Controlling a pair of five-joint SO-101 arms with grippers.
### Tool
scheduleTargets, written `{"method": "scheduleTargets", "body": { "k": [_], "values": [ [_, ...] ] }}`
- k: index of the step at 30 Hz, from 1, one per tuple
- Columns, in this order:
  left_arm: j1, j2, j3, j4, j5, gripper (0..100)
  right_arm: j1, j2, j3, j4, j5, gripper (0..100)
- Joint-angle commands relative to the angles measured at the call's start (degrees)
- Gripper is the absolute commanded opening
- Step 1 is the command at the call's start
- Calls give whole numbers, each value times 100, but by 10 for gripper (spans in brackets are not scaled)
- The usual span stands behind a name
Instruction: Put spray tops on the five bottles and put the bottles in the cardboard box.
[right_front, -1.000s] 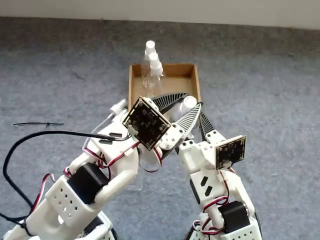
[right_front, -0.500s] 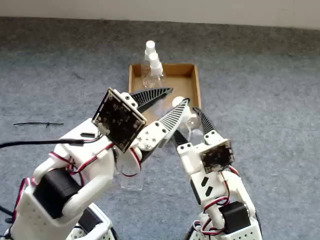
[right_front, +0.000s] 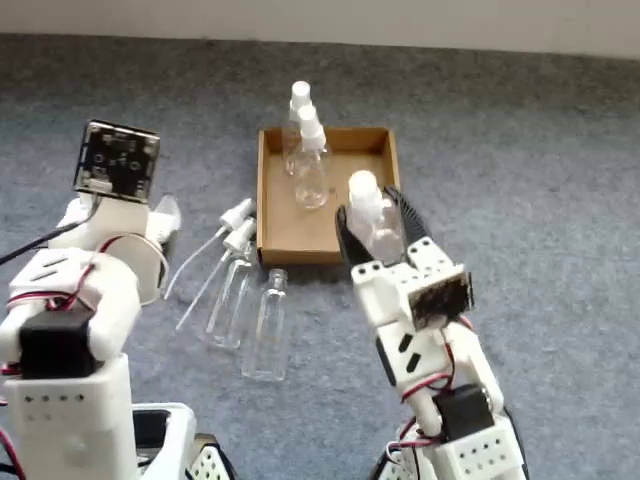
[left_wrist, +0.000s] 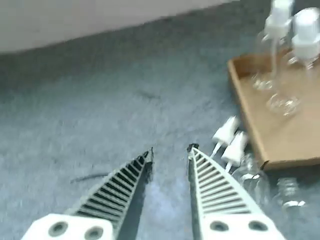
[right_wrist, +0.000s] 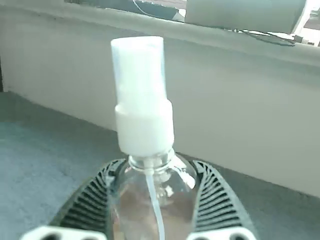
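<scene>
Pulling back from the cardboard box (right_front: 345, 160), the left gripper (left_wrist: 170, 150) now hangs well to the left of it, fingers spread with nothing between them. A second ago it was crowded against the right gripper (right_front: 377, 228) at the box's near edge. Between the left arm and the box, two loose spray tops (right_front: 238, 213) and two clear bottles (right_front: 266, 322) lie on the tabletop (right_front: 520, 150), just off the box's left wall and near corner. Inside the box, two capped bottles (right_front: 311, 165) stand in its far left corner. Over the box's right near corner, the right gripper's fingers are clenched on a third bottle (right_front: 380, 238), upright, with its spray top (right_front: 361, 186) on. I judge the fitting of this top finished and the bottle ready to go down into the box, which leaves two bottles to cap.

The right wrist view makes plain that the top sits square on the neck, with the dip tube (right_wrist: 152, 200) running down inside; the high view cannot settle that. The left wrist view shows one loose top lying right at a bottle's neck, though I cannot tell whether it is joined. The high view sets the held bottle against the box.
</scene>
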Motion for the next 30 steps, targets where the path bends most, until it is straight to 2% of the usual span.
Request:
{"method": "scheduleTargets", "body": {
  "k": [1, 4, 6, 10, 14, 21, 25, 30],
  "values": [
    [-655, -40, 989, 0, -35, 112, 75, 1771, -1200, -760, -993, 4],
    [-954, -66, 1877, -404, -35, 112, -251, 2932, -1798, -1437, -1653, 4],
    [-1262, -75, 2431, -870, -35, 112, -514, 3477, -1719, -2062, -1556, 4],
    [-1789, -75, 3503, -1908, -44, 112, -884, 4119, -980, -3538, -756, 4],
    [-1886, -75, 4207, -2831, -44, 112, -945, 4848, -338, -5033, -1073, 4],
    [-1868, -57, 4356, -2910, -44, 112, -831, 6431, -690, -6255, -1099, 4],
    [-1780, -75, 4470, -2927, -44, 112, -848, 7248, -1174, -6290, -1116, 4],
    [-1710, -75, 4488, -2927, -53, 112, -840, 8022, -1727, -6281, -1556, 4]
  ]
}}
